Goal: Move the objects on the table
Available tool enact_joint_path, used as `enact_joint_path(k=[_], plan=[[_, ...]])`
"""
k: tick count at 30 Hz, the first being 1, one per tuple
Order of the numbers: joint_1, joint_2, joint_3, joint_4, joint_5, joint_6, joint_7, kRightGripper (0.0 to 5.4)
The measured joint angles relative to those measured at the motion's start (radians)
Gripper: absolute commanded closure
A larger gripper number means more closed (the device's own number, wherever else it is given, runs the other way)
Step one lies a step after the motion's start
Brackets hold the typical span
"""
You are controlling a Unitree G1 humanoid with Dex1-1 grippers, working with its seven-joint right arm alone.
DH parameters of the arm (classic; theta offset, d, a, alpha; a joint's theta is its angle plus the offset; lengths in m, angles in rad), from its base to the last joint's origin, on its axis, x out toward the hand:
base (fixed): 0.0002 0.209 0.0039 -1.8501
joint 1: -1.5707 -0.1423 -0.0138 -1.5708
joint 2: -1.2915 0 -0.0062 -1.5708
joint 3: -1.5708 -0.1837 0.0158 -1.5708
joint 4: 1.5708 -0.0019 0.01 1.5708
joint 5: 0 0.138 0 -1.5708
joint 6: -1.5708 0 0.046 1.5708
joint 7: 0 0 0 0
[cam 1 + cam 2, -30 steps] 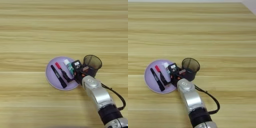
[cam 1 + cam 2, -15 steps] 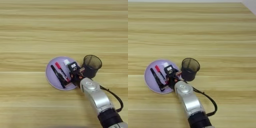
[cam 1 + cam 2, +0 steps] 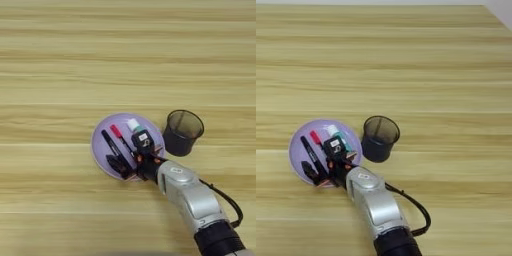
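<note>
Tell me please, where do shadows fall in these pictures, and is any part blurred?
Left eye view: the pen cup casts a soft shadow at its base; the gripper over the purple plate looks slightly smeared. Right eye view: even light on the table, no glare.

Your robot's silver, rounded right forearm (image 3: 187, 195) comes in from the bottom right corner and reaches up and to the left, with a black cable looping off its right side. At its tip the black two-fingered gripper (image 3: 121, 167) sits low and points left; you cannot tell from either eye view whether it is open or shut
</note>
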Motion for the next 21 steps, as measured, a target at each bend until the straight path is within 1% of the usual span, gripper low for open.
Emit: enact_joint_path(k=[6, 11, 18, 21], plan=[[-0.016, 0.007, -0.028, 0.021, 0.032, 0.037, 0.018, 0.04], [-0.017, 0.008, -0.047, 0.017, 0.077, 0.101, 0.040, 0.04], [-0.017, 0.008, -0.055, -0.001, 0.106, 0.148, 0.053, 0.04], [-0.017, 0.008, -0.055, -0.006, 0.114, 0.152, 0.058, 0.04]])
